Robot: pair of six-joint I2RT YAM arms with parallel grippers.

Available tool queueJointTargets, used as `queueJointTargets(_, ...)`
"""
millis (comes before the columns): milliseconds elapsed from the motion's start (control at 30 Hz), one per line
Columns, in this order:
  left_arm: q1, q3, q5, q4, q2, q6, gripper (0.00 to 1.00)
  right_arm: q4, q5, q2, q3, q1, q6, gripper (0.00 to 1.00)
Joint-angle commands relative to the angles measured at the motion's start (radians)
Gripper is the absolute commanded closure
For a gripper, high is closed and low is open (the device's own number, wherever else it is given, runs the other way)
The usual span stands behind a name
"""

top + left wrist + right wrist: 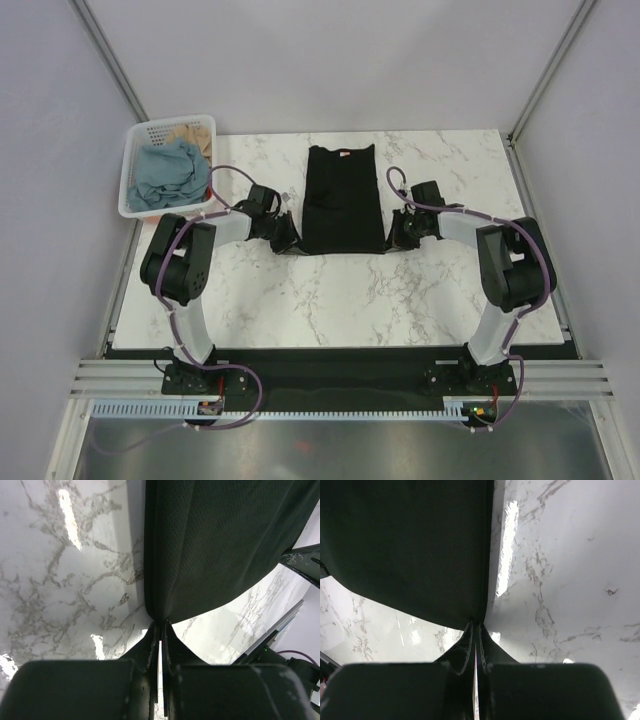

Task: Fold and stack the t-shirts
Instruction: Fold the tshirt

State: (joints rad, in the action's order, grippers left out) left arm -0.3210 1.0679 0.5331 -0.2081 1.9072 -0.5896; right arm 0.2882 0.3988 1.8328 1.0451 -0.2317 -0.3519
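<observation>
I'm seeing both arms bending inward: the left gripper [286,238] is pinching the seven-o'clock corner of the black shirt [340,198], and the right gripper [397,238] is clamping its five-o'clock corner. The shirt is lying flat toward the table's [300,300] twelve o'clock.

You are not seeing any writing, number or brand that reads clearly in any of the three views. You are looking at just one candidate, the small pinkish neck label [343,152] on the black t-shirt [340,205] in the top view, and it is showing too small for any letters to be made out.
</observation>
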Motion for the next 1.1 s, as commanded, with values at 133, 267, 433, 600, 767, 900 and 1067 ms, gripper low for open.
queueJointTargets(133, -0.03, -0.147, -0.044, 0.004, -0.126, -0.102, 0.98, 0.077, -0.155, -0.171, -0.158, -0.003, -0.047, 1.0)
queueJointTargets(267, -0.058, -0.249, -0.036, 0.003, -0.227, -0.134, 0.98, 0.1, -0.173, -0.299, -0.296, -0.006, -0.099, 1.0)
queueJointTargets(433, -0.139, -0.354, -0.033, 0.004, -0.33, -0.17, 0.88, 0.095, -0.156, -0.469, -0.467, -0.02, -0.156, 1.0)
queueJointTargets(600, -0.191, -0.405, -0.038, -0.004, -0.491, -0.228, 0.61, 0.126, -0.143, -0.622, -0.524, -0.026, -0.214, 0.75)
queueJointTargets(767, -0.196, -0.281, -0.082, -0.082, -0.52, -0.182, 0.58, 0.213, -0.15, -0.668, -0.473, -0.029, -0.197, 0.58)
queueJointTargets(900, -0.225, -0.166, -0.082, -0.08, -0.446, -0.156, 0.63, 0.267, -0.181, -0.69, -0.416, -0.031, -0.185, 0.56)
queueJointTargets(1067, -0.233, -0.024, -0.108, -0.077, -0.256, -0.125, 0.76, 0.263, -0.201, -0.705, -0.392, -0.029, -0.193, 0.57)
